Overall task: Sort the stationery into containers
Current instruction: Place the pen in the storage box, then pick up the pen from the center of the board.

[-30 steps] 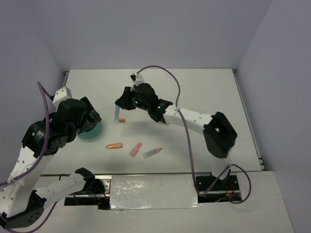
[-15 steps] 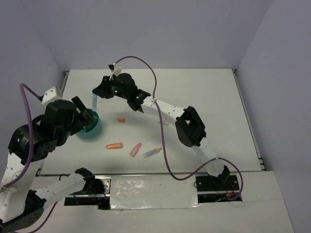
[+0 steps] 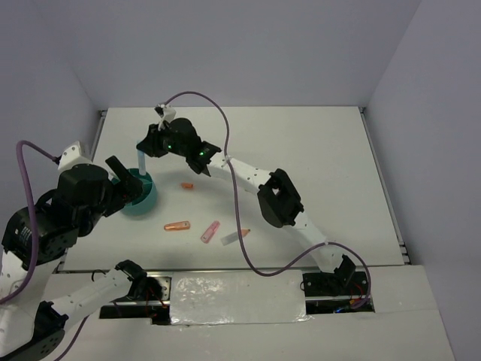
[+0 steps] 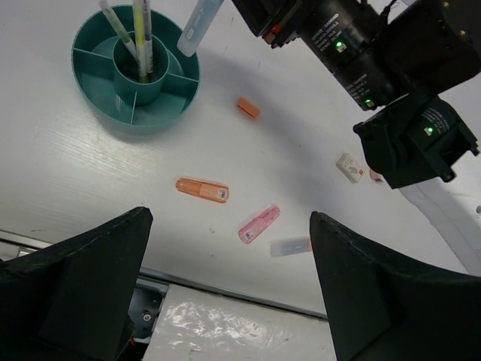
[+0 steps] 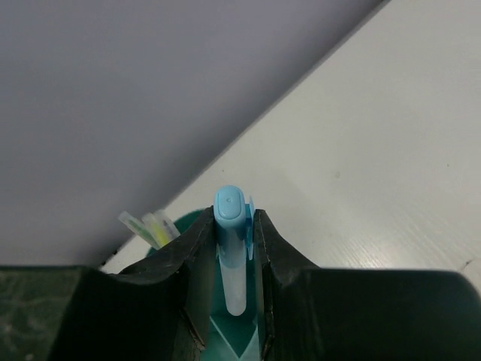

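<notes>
My right gripper [image 5: 231,226] is clamped narrow on the light-blue marker [image 5: 231,286], gripping it at its upper end, so its capped top pokes up between my fingers and most of the barrel hangs below them. What matters now is how that barrel sits over the teal divided bowl [image 4: 113,113]. Its long axis is close to upright, leaning slightly, with the lower tip pointing down at the bowl. In my right wrist view I see teal and a divider wall directly under the tip. In the left wrist view the tip sits at the bowl's rim, on the side facing the small orange cap [image 4: 248,107]. I judge the tip to be over an outer compartment just inside that rim, not over the central cup, where a yellow pen [image 4: 140,30] and a pale one already stand. I cannot tell how high above the bowl the tip is.

My left gripper [image 4: 229,214] is spread wide and holds nothing. It hovers beside the bowl, on the side away from my right gripper. It has no part in this placement, since the right gripper already has the marker at the bowl.

Well clear of the bowl, beyond the orange cap, lie an orange marker [image 4: 202,189], a pink marker [image 4: 259,223], a clear pen [image 4: 290,246] and a pale eraser [image 4: 349,167].

The release should be a straight drop, provided the tip clears the divider.
</notes>
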